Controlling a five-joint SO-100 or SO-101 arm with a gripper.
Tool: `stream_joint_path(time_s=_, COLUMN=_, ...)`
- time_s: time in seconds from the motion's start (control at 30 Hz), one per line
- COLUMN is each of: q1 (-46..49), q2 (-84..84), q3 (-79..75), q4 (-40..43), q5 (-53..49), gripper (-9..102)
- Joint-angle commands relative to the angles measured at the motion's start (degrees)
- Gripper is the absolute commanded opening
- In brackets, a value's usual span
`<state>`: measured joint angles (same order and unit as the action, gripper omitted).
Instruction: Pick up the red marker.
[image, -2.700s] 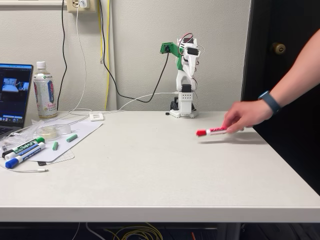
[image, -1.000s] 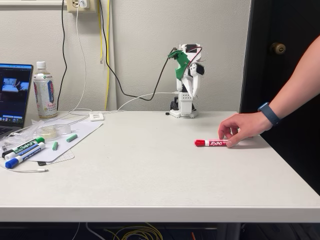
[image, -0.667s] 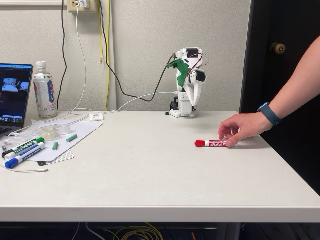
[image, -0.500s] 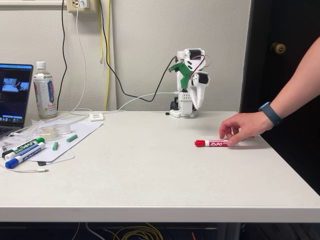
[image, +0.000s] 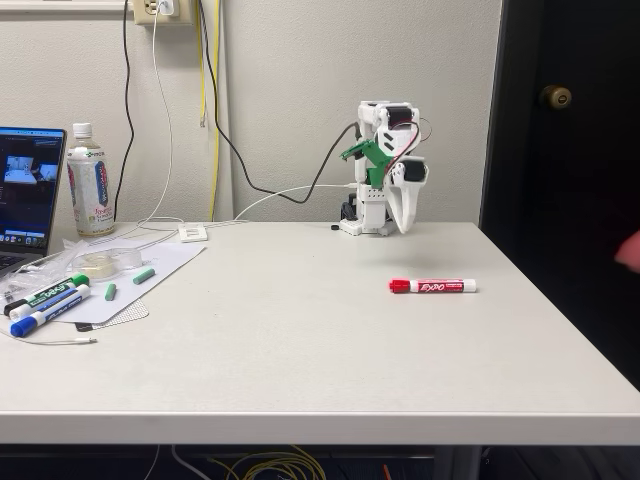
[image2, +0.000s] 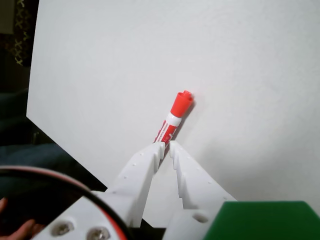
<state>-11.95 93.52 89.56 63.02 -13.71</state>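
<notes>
In the wrist view the claw (image2: 166, 145) is clenched, tips nearly touching, holding nothing. The marker (image2: 173, 119) lies flat on the table (image2: 250, 75) beyond the tips, toward one o'clock, red cap farthest away.

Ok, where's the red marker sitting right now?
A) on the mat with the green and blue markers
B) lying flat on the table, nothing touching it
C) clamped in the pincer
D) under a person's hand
B: in the fixed view the red marker lies flat on the bare table, apart from the pincer, which hangs near the arm's base.
</notes>
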Motion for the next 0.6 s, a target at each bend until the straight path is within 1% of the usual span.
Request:
stream_joint_path(time_s=0.0, q1=-0.4, q2=-1.8, q3=-6.4, q4=2.5, q5=1.5, gripper=1)
stream_joint_path(time_s=0.1, q1=-0.6, q2=-4.0, q3=-9.1, q4=4.7, q5=2.3, gripper=1)
stream_joint_path(time_s=0.4, q1=-1.9, q2=-7.6, q3=-10.8, q4=5.2, q5=4.0, gripper=1)
stream_joint_path(time_s=0.57, q1=-2.4, q2=-8.6, q3=-11.2, q4=5.7, q5=5.2, gripper=4)
